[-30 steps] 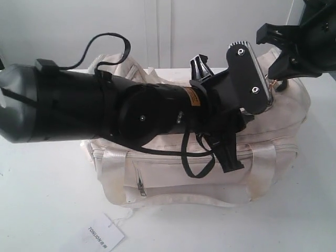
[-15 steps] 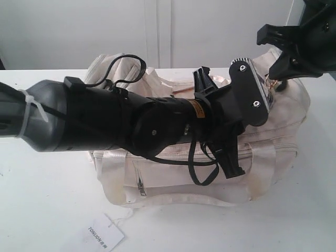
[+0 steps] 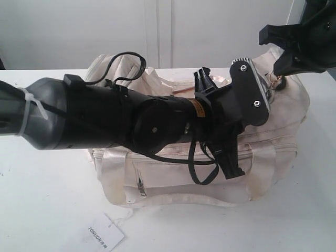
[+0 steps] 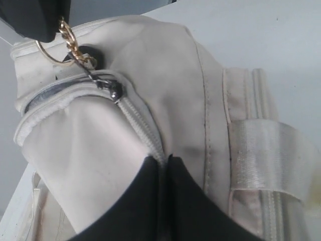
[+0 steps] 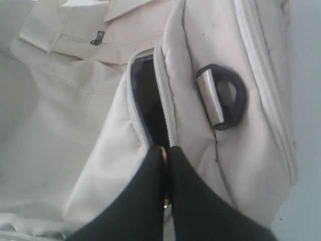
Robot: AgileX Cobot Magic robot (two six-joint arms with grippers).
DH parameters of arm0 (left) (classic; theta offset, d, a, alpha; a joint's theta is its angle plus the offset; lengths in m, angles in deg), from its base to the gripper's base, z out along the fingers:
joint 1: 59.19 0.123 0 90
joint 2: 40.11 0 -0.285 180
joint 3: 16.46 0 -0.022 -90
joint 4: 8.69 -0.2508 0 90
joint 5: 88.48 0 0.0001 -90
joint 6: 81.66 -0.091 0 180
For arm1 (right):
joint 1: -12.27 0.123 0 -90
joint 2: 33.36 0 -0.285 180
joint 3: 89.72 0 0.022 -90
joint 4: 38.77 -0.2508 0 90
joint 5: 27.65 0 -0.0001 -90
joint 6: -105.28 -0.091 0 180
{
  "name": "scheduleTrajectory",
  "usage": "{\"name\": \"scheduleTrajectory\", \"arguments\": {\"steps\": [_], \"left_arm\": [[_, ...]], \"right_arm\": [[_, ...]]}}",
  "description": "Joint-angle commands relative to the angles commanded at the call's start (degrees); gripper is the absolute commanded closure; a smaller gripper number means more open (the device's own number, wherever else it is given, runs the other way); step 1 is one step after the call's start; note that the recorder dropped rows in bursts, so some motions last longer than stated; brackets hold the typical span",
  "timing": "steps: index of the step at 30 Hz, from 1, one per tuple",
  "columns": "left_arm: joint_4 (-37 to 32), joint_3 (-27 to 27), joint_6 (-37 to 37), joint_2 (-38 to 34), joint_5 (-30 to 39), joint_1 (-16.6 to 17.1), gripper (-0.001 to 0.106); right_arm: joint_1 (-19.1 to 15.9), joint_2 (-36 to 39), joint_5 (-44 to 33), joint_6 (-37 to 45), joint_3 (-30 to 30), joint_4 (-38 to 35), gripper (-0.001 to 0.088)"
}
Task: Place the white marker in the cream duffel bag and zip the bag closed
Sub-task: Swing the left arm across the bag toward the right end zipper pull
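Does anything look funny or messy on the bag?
Yes. The cream fabric duffel bag has brownish smudges on its front lower corners. Its top zip is not closed at one end, so the dark lining shows through the gap.

place: robotics lab or test bench, indoors
surface: plain flat white tabletop (image 3: 47,210), bare apart from one prop
backdrop: blank pale grey-white wall panels (image 3: 79,31) with vertical seams close behind the table
rig: bulky black jointed robot arm (image 3: 157,126) reaching over the table from the left; second black robot arm (image 3: 307,44) at upper right
lab build signs: exposed loose black cable on the left arm; white plastic zip tie (image 3: 27,105) round its grey sleeve; bolted black camera bracket (image 3: 247,86)
prop: soft cream fabric duffel bag (image 3: 173,178), staged alone; white paper tag printed TONLION (image 3: 102,234) lying in front of it
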Motion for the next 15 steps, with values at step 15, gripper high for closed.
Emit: {"name": "scheduleTrajectory", "arguments": {"steps": [15], "left_arm": [[0.0,0.0,0.0,0.0,0.15,0.0,0.105]], "right_arm": [[0.0,0.62,12.47,-0.65,0.0,2.5,0.0868]]}}
